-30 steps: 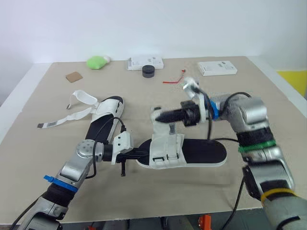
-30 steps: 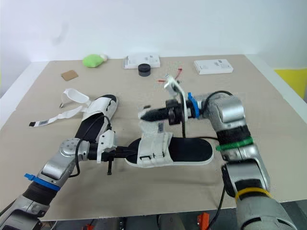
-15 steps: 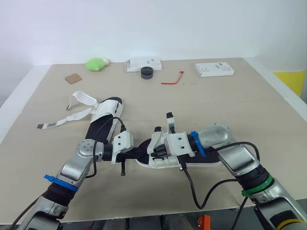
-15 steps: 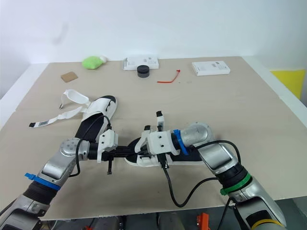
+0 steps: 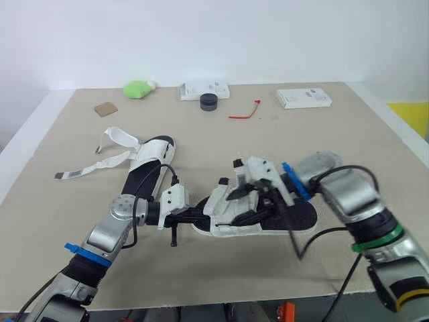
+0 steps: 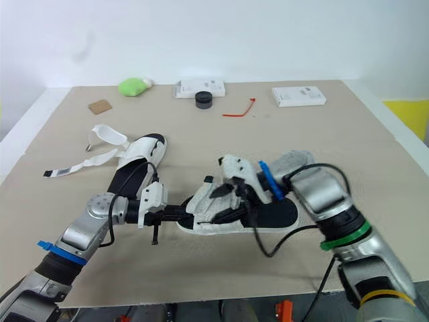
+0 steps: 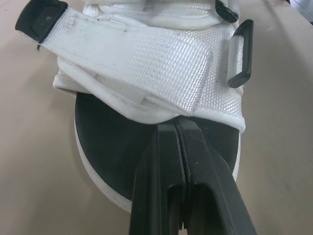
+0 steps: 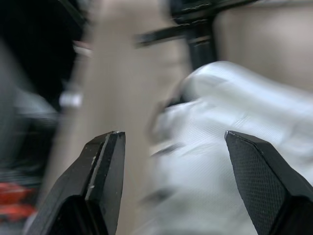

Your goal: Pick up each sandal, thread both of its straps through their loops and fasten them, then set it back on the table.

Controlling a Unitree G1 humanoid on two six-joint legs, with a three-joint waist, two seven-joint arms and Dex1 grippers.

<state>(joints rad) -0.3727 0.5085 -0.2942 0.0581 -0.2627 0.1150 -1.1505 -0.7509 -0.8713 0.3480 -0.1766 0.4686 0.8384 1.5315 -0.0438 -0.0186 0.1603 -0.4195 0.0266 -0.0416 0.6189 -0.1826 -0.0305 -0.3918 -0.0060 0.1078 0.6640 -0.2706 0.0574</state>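
The near sandal point(image 5: 289, 216), black-soled with white straps point(image 7: 146, 68), lies flat on the table in front of me. My left gripper point(image 5: 200, 213) is shut, its tips point(image 7: 174, 125) resting on the black footbed against the front strap's edge. My right gripper point(image 5: 242, 204) hovers over the strap section with its fingers point(image 8: 105, 166) spread wide and nothing between them. The second sandal point(image 5: 147, 164) lies further left, with its loose straps point(image 5: 90, 168) trailing across the table.
Along the table's far side sit a green lump point(image 5: 137, 88), a brown card point(image 5: 104, 109), a white box point(image 5: 204, 89), a black puck point(image 5: 208, 101), a red tie point(image 5: 244, 111) and another white box point(image 5: 303, 98). The table's front edge runs close below the near sandal.
My right gripper came down from above the sandal, where it was shut on a raised strap, and has opened wide over the straps. The left gripper stayed put.
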